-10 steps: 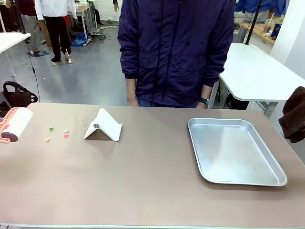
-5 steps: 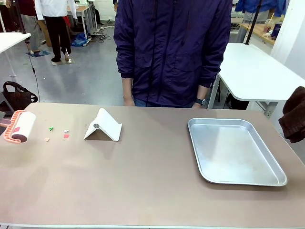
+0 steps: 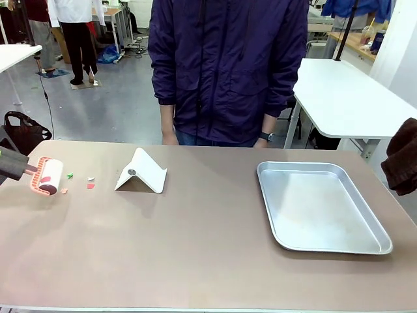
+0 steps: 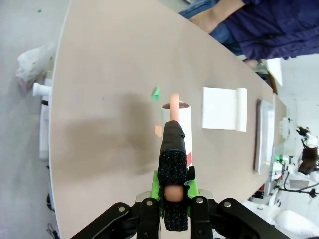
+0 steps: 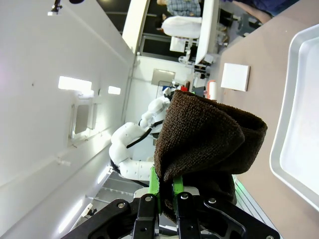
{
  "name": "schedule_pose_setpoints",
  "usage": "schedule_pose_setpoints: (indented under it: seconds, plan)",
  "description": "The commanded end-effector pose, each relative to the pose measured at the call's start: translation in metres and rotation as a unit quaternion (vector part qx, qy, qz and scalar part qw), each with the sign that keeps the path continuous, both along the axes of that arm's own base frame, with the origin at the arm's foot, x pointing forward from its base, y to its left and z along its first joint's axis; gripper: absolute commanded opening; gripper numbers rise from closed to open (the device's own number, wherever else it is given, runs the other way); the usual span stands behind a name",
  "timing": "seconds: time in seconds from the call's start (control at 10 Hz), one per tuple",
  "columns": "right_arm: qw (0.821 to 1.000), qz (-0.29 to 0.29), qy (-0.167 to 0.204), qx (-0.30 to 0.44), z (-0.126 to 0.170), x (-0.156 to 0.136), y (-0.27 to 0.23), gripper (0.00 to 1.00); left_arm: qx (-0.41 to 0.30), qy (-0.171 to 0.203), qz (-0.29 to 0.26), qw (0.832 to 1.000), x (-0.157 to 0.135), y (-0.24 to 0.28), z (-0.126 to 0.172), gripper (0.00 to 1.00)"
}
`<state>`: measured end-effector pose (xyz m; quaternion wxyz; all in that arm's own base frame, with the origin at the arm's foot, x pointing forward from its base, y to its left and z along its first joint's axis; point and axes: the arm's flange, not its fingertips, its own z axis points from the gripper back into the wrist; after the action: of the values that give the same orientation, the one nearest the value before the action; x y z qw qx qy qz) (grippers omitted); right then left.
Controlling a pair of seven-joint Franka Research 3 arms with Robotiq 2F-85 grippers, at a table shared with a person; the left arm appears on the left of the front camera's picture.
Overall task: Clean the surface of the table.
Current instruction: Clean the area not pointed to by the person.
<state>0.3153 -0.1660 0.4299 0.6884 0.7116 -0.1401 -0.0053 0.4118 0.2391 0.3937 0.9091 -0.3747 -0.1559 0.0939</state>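
While my left gripper (image 4: 174, 188) clamps the lint roller (image 3: 49, 176) by its handle, it has dropped from the left edge to the scraps (image 3: 90, 186) within 1 s. I judge pickup is starting on the table (image 3: 195, 254), which spans the view. Right gripper (image 5: 166, 191) pinches a brown cloth (image 5: 204, 134).

Grey floor (image 3: 117, 98) behind, a white-topped table (image 3: 352, 98), a black bag (image 3: 25, 129)

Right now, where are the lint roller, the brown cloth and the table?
lint roller (image 3: 50, 175), front view, on its white roll.
brown cloth (image 5: 204, 134), right wrist view, on the bunched middle.
table (image 3: 195, 241), front view, on bare top near the middle.
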Motion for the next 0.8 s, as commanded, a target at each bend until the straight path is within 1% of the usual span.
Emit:
schedule_pose_setpoints:
  seconds: [0.0,0.2,0.4,0.5,0.7]
  plan:
    - [1.000,0.000,-0.004,-0.002,0.005,-0.002,0.000,0.12,0.023,0.022,0.018,0.999,0.004,-0.005,-0.004,0.03]
    - [1.000,0.000,-0.004,-0.002,0.005,-0.002,0.000,0.12,0.028,0.027,0.034,0.999,0.010,-0.002,-0.007,0.03]
    - [1.000,0.000,-0.004,-0.002,0.005,-0.002,0.000,0.12,0.067,0.050,0.047,0.995,0.016,-0.005,-0.018,0.03]
    - [1.000,0.000,-0.004,-0.002,0.005,-0.002,0.000,0.12,0.076,0.059,0.054,0.994,0.019,-0.007,-0.024,0.03]
    - [1.000,0.000,-0.004,-0.002,0.005,-0.002,0.000,0.12,0.085,0.082,0.049,0.992,0.023,-0.012,-0.033,0.03]
